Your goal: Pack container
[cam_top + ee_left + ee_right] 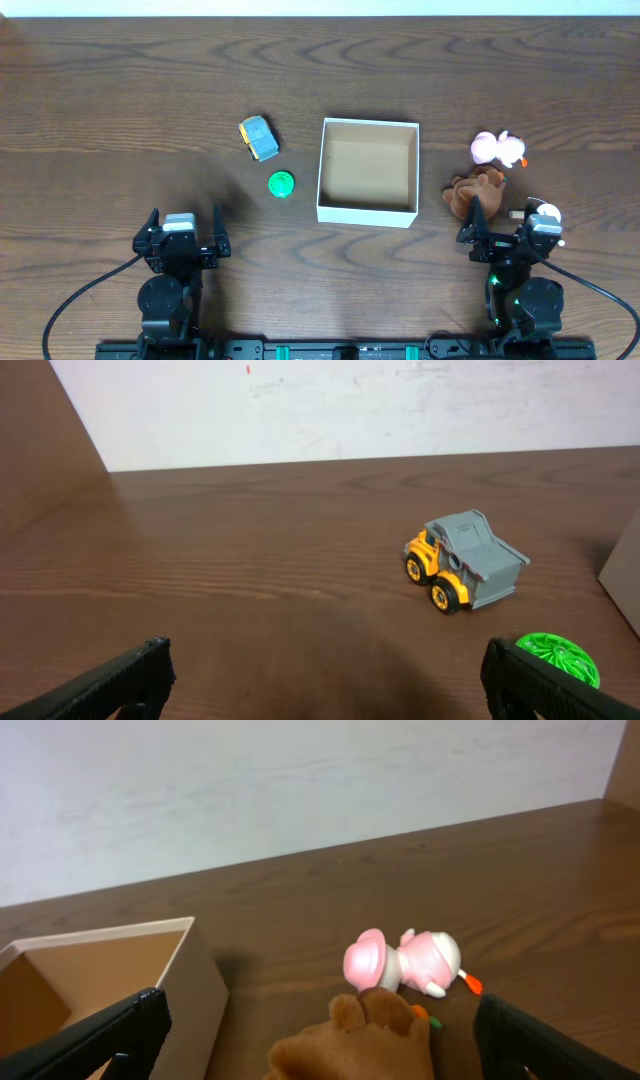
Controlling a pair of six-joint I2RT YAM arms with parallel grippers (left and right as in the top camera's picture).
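The container (366, 213), a square white-walled box with a brown inside, stands in the middle of the table and holds nothing. My left gripper (185, 218) is open near the front edge, apart from everything. Ahead of it lie a grey and orange toy truck (463, 560) and a green disc (556, 657). My right gripper (507, 215) is open too, and a brown plush toy (355, 1045) lies between and just ahead of its fingers without touching them. A pink toy (400, 960) lies beyond the plush. The container's right wall (190, 990) shows at the left of the right wrist view.
The truck (259, 138) and disc (281, 184) sit left of the container; the pink toy (497, 149) and plush (474, 190) sit right of it. Dark wooden tabletop (120, 110) stretches around. A pale wall runs behind the table's far edge.
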